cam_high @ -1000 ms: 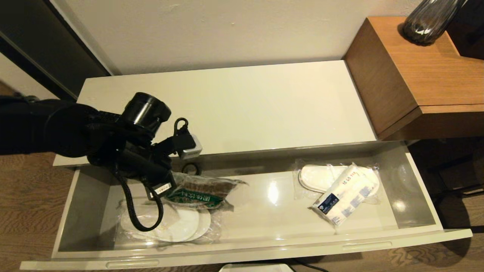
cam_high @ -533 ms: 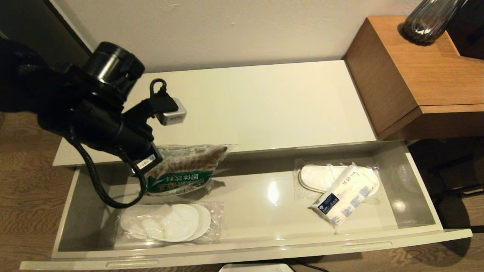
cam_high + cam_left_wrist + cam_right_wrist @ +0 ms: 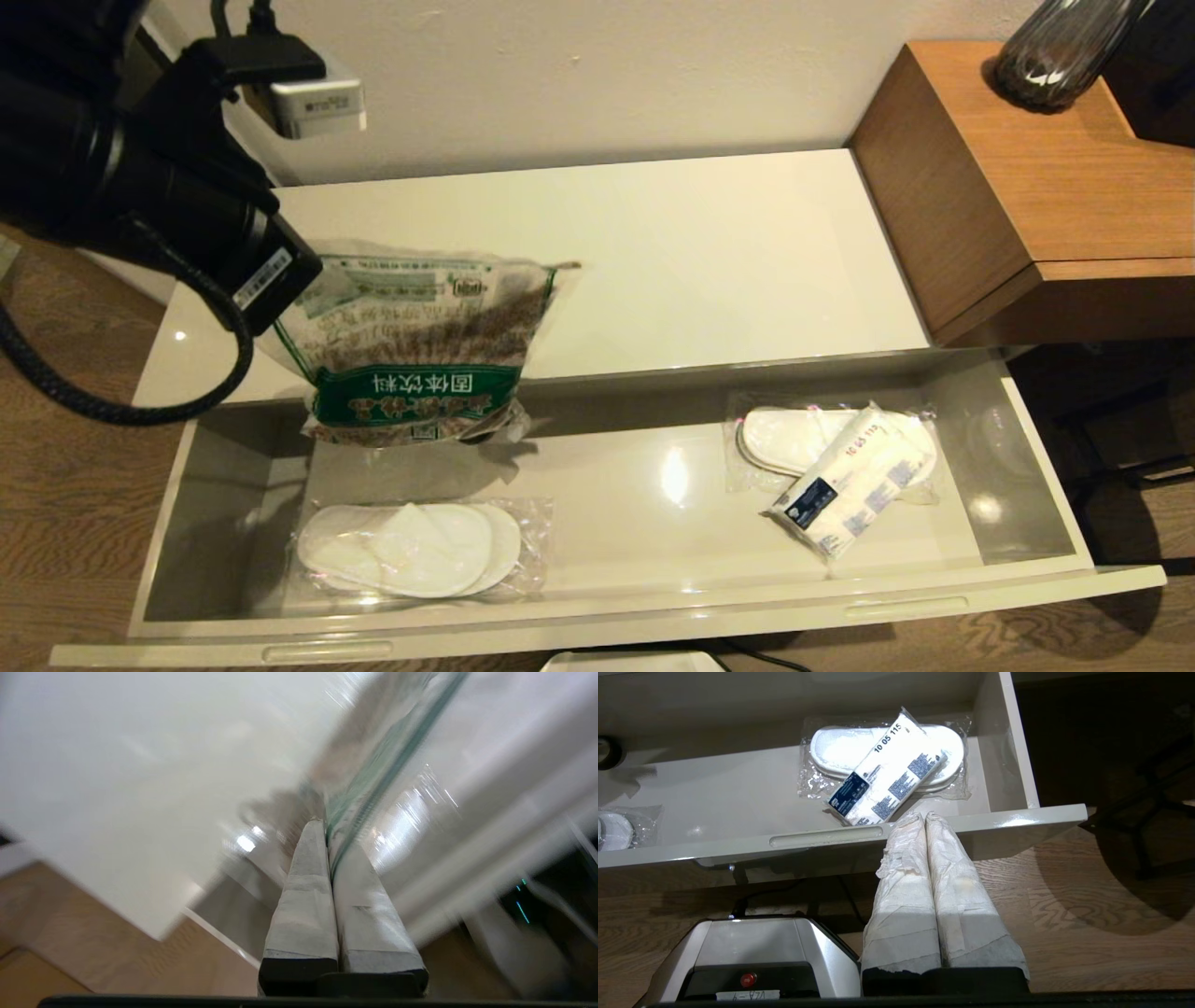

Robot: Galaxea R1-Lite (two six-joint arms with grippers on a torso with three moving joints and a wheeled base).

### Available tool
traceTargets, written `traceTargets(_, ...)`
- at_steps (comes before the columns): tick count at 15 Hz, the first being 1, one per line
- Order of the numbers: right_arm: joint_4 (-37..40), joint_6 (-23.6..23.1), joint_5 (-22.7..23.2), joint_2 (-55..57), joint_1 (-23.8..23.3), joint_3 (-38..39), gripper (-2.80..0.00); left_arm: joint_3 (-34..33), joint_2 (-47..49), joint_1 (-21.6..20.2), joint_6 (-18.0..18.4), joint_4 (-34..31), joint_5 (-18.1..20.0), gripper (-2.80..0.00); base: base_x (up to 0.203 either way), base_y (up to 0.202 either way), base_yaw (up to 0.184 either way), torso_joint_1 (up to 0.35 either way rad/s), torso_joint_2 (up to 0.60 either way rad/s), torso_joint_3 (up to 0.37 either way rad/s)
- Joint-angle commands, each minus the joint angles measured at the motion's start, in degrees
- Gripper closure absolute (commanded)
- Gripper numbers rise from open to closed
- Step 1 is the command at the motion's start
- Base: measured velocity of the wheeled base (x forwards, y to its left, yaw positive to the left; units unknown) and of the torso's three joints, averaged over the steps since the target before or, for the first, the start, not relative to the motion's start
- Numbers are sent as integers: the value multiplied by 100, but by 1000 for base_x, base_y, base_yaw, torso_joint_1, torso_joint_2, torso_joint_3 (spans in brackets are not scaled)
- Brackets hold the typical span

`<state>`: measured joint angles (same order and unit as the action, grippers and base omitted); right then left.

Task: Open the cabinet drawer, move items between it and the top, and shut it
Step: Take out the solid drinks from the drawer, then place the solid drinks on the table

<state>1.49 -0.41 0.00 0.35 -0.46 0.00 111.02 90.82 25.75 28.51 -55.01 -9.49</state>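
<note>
snack bag [image 3: 420, 364]: clear bag of brown snacks with a green band, hanging in the air above the left part of the open drawer, its lower edge about level with the front edge of the top.
grip on bag: left gripper [image 3: 329, 828] has both fingers pressed together on a thin upper edge of the bag; only the film is pinched, not the body.
risk, slipping: the film looks smooth and the weight hangs below the pinch, so i judge the bag may slide out if the arm swings quickly.
risk, catching: the bottom of the bag is low; moving back too early may catch it on the edge of the top [image 3: 709, 252].
risk, landing: if it falls, it drops back on the wrapped slippers [image 3: 411, 549] in the cabinet drawer [image 3: 607, 616].
left arm pose: raised high at the left side, wrist tilted down toward the cabinet, bag hanging under it.
tissue pack [image 3: 854, 481]: lies in the right part of the drawer, on another slipper pack.
right gripper [image 3: 924, 816]: fingers closed and empty, parked low in front of the drawer front panel.
</note>
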Motion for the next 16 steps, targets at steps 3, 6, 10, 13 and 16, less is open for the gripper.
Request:
traceTargets(3,1,-2,0,0,3,0,0,28,407,-112,-20,2316,-1298,0,0,0,0,0,0,0)
traceTargets(6,1,-2,0,0,11,3,0,29,1375,-576,480,4589,-2713,0,0,0,0,0,0,0)
traceTargets(10,1,-2,0,0,2,6,0,-57,2487,-1158,844,5769,-3422,0,0,0,0,0,0,0)
traceTargets(13,1,-2,0,0,2,7,0,-71,2554,-1178,868,5921,-3437,0,0,0,0,0,0,0)
traceTargets(16,1,-2,0,0,2,0,0,-45,2546,-1178,876,5949,-3435,-280,0,0,0,0,0,0)
